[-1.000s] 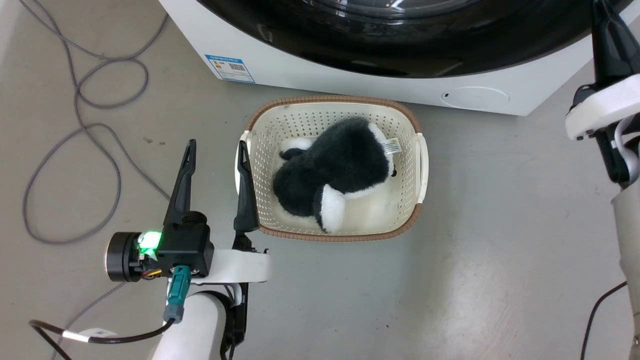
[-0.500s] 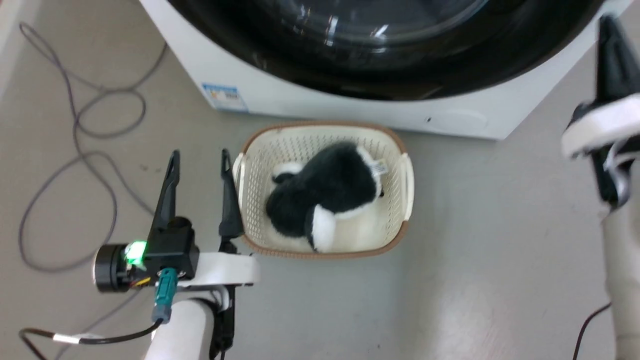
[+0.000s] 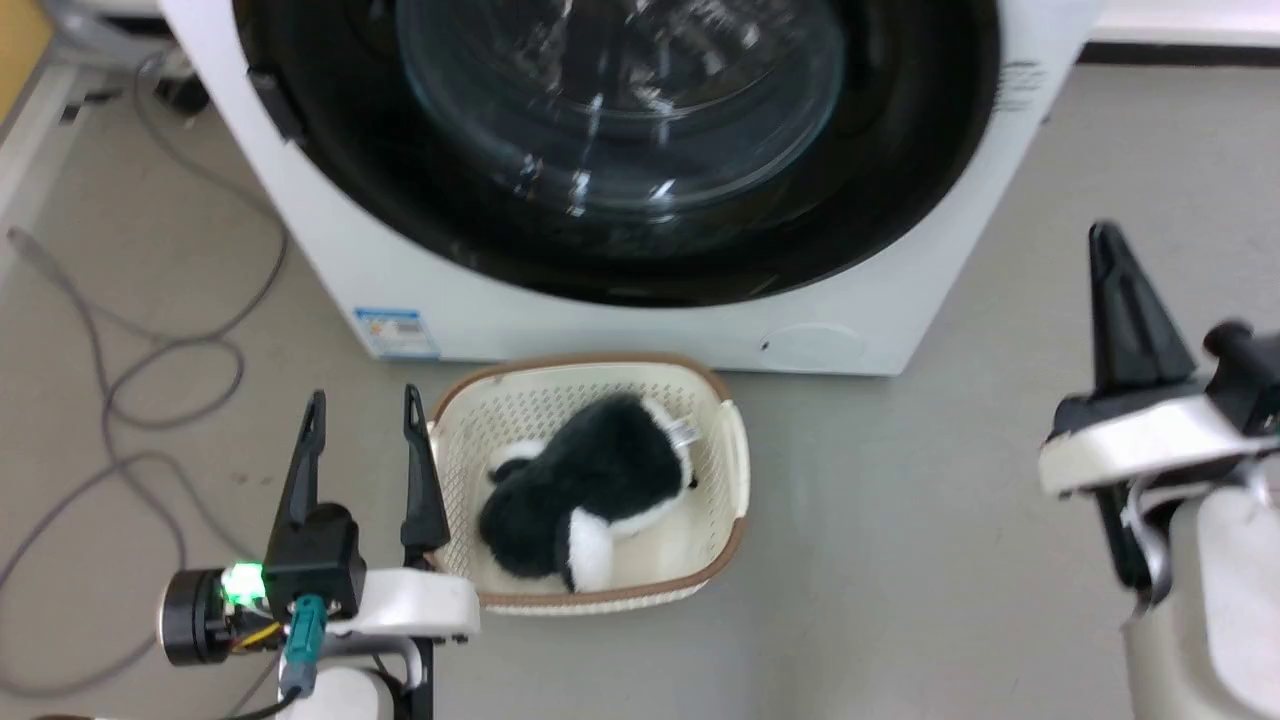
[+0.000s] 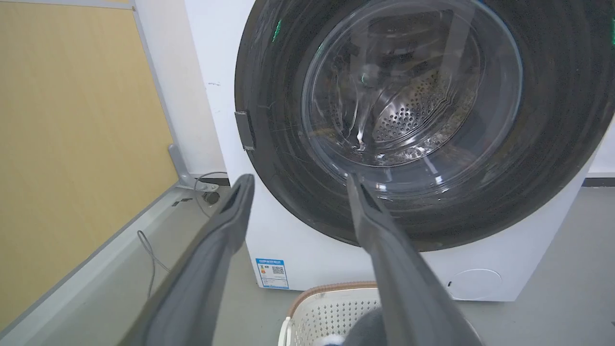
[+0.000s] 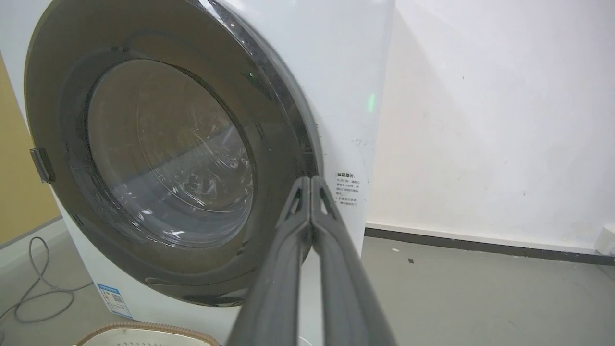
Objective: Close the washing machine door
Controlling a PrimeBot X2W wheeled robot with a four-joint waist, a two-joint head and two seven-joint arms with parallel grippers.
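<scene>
Black-rimmed washing machine door [image 3: 620, 120], upper centre, looks flush on the washing machine [image 3: 480, 325], yet an uncaught latch could let it swing out while the left gripper [image 3: 364, 395] gapes empty and the right gripper [image 3: 1100, 240] sits pinched together, empty.

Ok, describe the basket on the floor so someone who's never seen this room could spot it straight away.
Find the big white washing machine with the round black door. On the grey floor right in front of it sits a small cream basket. It is perforated with a brown rim and holds a black and white plush toy, unlike the loose grey cables to its left.
</scene>
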